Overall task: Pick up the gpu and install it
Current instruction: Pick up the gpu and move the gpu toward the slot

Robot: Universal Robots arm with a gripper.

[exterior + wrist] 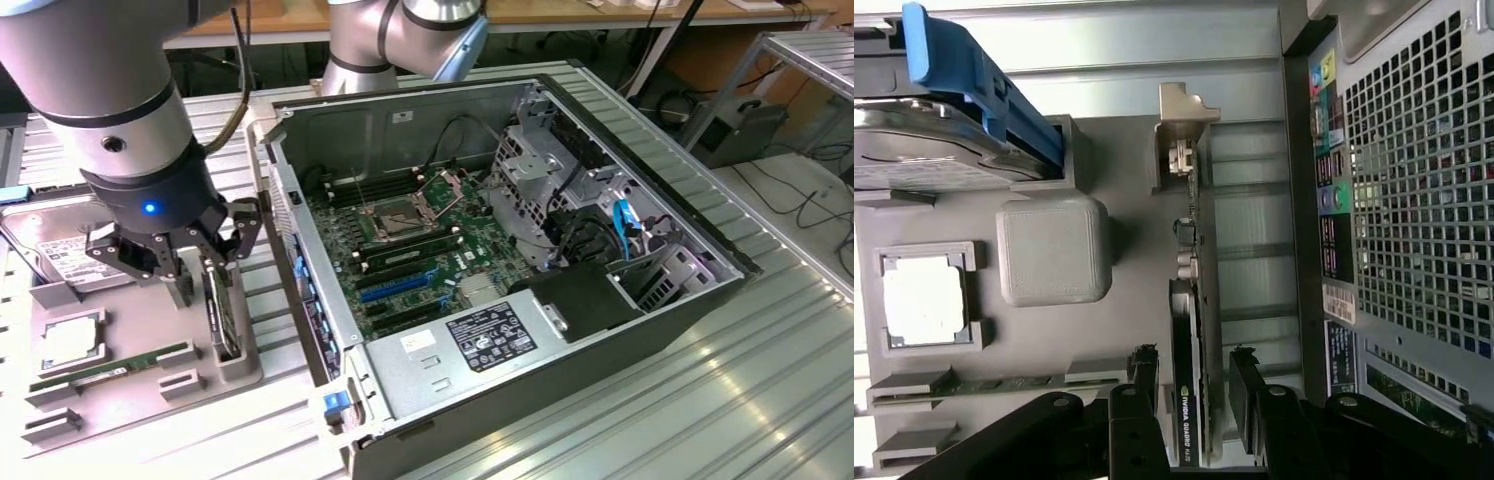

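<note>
Wrist view | thin flat black gpu (1185,420) on edge | hand (1193,360) spread astride

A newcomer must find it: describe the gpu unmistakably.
On the exterior view's left, beside the open computer case, lies a grey tray. On its side nearest the case, straddled by the open gripper, stands the gpu: a thin black card on edge with a silver bracket, unlike the flat green RAM stick.

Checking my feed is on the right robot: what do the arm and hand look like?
The arm is a silver-grey tube with a light-blue joint cap, a black cable alongside. Its black wrist carries a blue light. The hand is black, with linked fingers.
</note>
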